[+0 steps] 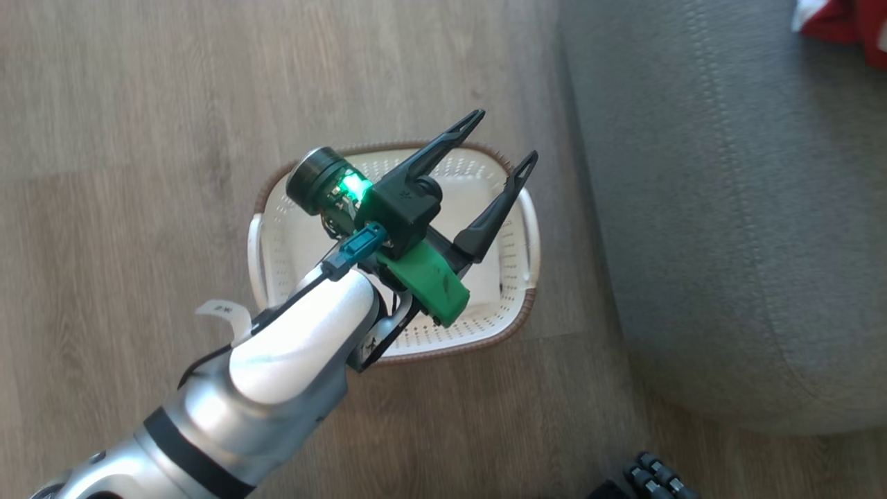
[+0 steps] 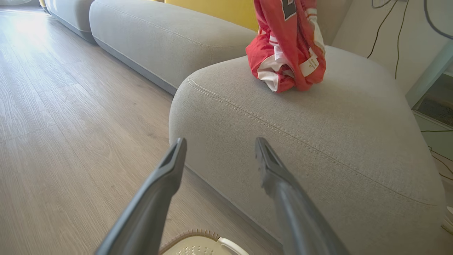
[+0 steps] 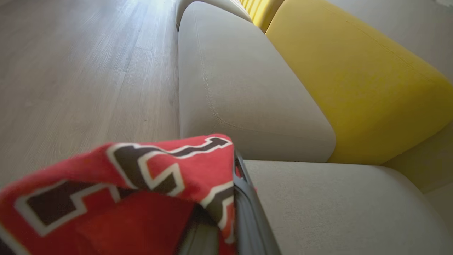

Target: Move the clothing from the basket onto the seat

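A living room in a home.
Wood-look plank floor [image 1: 138, 104], a big grey fabric sofa [image 2: 318, 141] with rounded cushions, a yellow back cushion [image 3: 354, 71], a white laundry basket [image 1: 284, 242] on the floor, loose cables [image 2: 400, 35] against the wall.

**Silver Arm, Green Fittings**

The left forearm [image 1: 298, 346] was glossy white over silver, ringed by a black band [image 1: 187, 454]. A green bracket [image 1: 429, 281], a teal connector [image 1: 360, 246] and a black cable [image 1: 277, 308] — plus a green lamp [image 1: 353, 186] — sat behind the left gripper [image 1: 505, 135], its two long dark fingers [image 1: 436, 147] slotted at the tips.
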Controlling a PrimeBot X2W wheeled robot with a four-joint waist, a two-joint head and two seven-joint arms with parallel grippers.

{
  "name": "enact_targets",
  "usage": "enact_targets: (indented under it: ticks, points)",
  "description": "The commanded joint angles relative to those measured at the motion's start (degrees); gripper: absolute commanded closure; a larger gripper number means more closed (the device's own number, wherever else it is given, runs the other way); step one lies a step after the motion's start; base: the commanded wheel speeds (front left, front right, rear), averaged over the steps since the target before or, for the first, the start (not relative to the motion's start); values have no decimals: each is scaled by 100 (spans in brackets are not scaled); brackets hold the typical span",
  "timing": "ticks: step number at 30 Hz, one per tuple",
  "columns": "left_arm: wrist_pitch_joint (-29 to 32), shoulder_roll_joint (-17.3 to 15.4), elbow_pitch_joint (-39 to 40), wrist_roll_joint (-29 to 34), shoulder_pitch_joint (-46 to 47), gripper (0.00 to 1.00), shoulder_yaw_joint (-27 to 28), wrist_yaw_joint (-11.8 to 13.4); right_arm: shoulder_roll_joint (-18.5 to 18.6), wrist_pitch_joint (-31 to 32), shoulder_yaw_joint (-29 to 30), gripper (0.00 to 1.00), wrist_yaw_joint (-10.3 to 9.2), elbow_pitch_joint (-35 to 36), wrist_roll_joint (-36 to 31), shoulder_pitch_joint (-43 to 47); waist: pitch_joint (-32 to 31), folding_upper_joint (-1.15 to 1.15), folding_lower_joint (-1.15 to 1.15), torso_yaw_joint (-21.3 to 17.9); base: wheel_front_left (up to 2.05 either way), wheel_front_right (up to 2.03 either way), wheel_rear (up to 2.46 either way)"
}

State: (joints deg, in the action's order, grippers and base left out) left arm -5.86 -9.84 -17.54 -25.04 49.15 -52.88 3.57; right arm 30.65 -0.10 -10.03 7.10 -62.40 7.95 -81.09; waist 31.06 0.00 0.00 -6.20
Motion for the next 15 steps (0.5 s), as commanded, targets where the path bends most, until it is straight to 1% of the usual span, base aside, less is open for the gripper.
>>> enact_targets:
  ticks: [1, 4, 12, 13, 14, 15]
  points:
    - [25, -119, 215, 59, 148, 0, 118, 44, -1, -24, 49, 100, 39, -50, -40, -46, 123, 0, 0, 109, 0, 0, 0]
    - [32, -162, 242, 51, 141, 0, 124, 66, -106, 49, 85, 100, 39, -380, -29, 60, 167, 0, 0, 144, 0, 0, 0]
    - [40, -228, 288, -8, 103, 0, 149, 114, -237, 261, -6, 100, 39, -725, 54, 100, 163, 0, 0, 119, 0, 0, 0]
    - [38, -231, 286, -17, 99, 0, 149, 116, -240, 261, -28, 91, 39, -735, 74, 98, 152, 0, 0, 106, 0, 0, 0]
    - [35, -232, 280, -29, 93, 0, 150, 117, -243, 259, -50, 67, 39, -746, 92, 104, 138, 0, 0, 90, 0, 0, 0]
    - [32, -232, 272, -40, 86, 0, 150, 119, -253, 271, -70, 34, 39, -761, 116, 117, 122, 0, 0, 75, 0, 0, 0]
